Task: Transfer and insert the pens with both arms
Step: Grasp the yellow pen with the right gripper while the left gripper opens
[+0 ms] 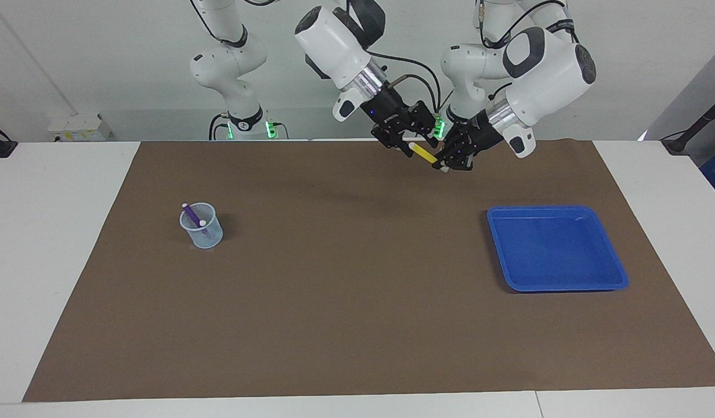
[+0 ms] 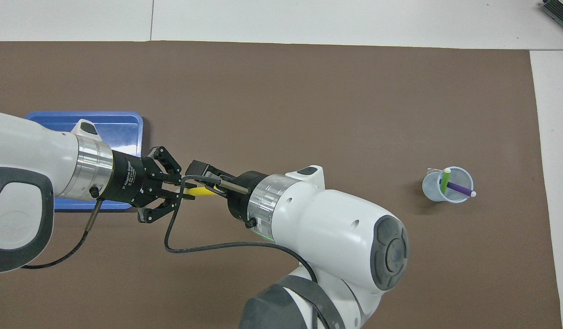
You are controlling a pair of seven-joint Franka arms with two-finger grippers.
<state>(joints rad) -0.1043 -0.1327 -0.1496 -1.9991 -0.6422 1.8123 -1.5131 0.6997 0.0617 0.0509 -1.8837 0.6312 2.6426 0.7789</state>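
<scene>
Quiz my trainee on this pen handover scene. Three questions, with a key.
1. True or false: the tray holds a pen.
2. What stands in the cup? A: purple pen and green pen. B: yellow and green. C: purple only.
3. Fill in: the yellow pen is gripped above the mat by the ___ tool.

Key: 1 false. 2 A. 3 left; the left tool is shut on it.
</scene>
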